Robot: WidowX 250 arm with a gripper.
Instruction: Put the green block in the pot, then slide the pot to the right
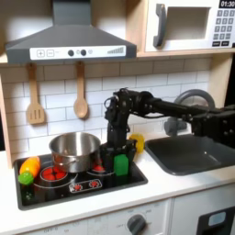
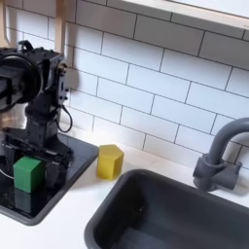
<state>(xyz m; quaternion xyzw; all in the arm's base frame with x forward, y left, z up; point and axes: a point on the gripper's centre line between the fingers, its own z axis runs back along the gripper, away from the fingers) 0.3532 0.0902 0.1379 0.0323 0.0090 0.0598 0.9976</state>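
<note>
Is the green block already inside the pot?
No: in the first exterior view the green block stands on the stovetop in front of the end effector, to the right of the pot.
</note>
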